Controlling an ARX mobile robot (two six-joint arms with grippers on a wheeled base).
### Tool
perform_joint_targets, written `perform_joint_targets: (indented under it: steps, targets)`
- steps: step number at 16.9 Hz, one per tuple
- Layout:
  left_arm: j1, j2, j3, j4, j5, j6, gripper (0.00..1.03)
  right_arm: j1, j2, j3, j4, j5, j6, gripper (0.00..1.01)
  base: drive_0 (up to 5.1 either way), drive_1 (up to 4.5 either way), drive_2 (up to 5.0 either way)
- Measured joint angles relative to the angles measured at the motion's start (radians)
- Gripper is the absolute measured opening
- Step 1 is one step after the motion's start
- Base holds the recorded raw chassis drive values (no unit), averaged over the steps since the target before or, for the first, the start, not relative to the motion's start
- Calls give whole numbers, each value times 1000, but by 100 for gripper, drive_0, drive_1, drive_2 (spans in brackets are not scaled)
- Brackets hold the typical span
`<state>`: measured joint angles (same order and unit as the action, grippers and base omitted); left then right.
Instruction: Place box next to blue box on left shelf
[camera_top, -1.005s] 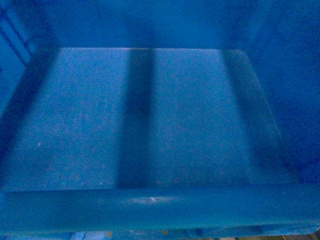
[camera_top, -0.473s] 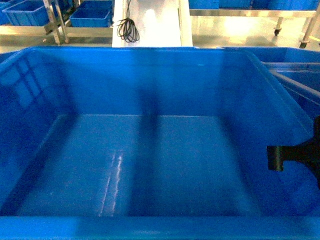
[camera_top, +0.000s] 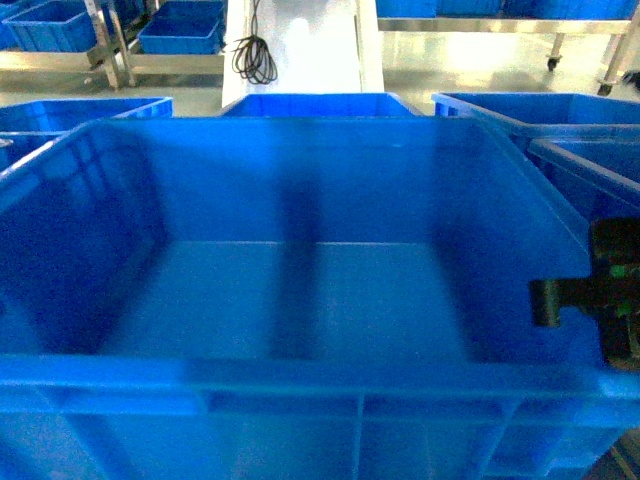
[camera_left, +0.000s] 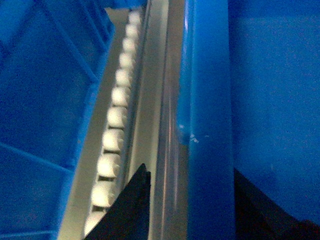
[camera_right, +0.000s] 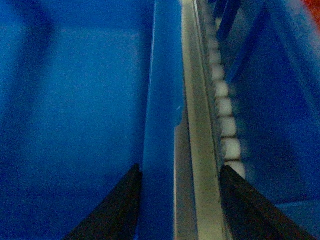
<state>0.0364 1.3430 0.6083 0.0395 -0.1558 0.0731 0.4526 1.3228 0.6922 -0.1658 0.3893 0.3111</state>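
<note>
The box (camera_top: 300, 300), a large open-top blue crate, fills the head view, with its ribbed front wall low in the frame. My left gripper (camera_left: 190, 200) straddles its left rim (camera_left: 207, 125). The inner finger (camera_left: 260, 210) lies against the inside wall, and the outer finger (camera_left: 132, 210) stands apart over a metal rail. My right gripper (camera_right: 180, 200) straddles the right rim (camera_right: 160, 125) the same way, with a gap on the outer side. The right gripper also shows in the head view (camera_top: 585, 300). A neighbouring blue box (camera_left: 45, 100) sits just left of the rail.
Roller rails (camera_left: 117, 115) (camera_right: 222, 105) run along both sides of the box. Another blue crate (camera_right: 280, 100) stands right of the right rail. More blue crates (camera_top: 320, 103) (camera_top: 540, 108) sit behind, and a white post (camera_top: 300, 45) with a coiled cable stands beyond them.
The box has dropped away from the head camera. Its far rim, its front wall and the crates behind it have come into view. The right gripper stayed on the right rim.
</note>
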Motion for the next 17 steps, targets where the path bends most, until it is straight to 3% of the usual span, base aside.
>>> perform_joint_targets:
  steps: [3, 5, 7, 8, 9, 10, 11, 14, 15, 16, 17]
  targets:
    - [-55, -204, 6, 259, -51, 5, 71, 60, -183, -2, 254, 63, -48, 75, 0, 0, 0]
    - [-131, -367, -2, 249, -64, -20, 95, 100, -241, -8, 271, 140, -76, 99, 0, 0, 0]
    - [-217, -496, -150, 216, -122, -19, 98, 153, -254, -101, 257, 268, -87, 98, 0, 0, 0]
    - [-219, -516, -176, 211, -127, -16, 98, 155, -254, -104, 266, 277, -92, 98, 0, 0, 0]
    - [-206, -516, -182, 272, -110, -23, 95, 136, -265, -154, 470, 227, -138, 91, 0, 0, 0]
    - [-177, -546, -230, 387, -20, -44, 82, 89, -322, -253, 650, 148, -214, 78, 0, 0, 0]
    - [-158, -597, -299, 411, 27, -55, 68, 19, -404, -359, 741, 96, -260, 63, 0, 0, 0]
    - [-106, -687, -415, 410, 86, -67, 27, -122, -562, -492, 715, -56, -294, 22, 0, 0, 0]
    - [-41, -727, -439, 409, 150, -67, 13, -168, -614, -524, 698, -98, -298, 8, 0, 0, 0]
    - [-32, -756, -461, 401, 142, -71, 0, -203, -658, -549, 680, -131, -303, 2, 0, 0, 0]
    - [-37, -789, -488, 384, 155, -71, 1, -234, -700, -572, 658, -171, -304, 2, 0, 0, 0]
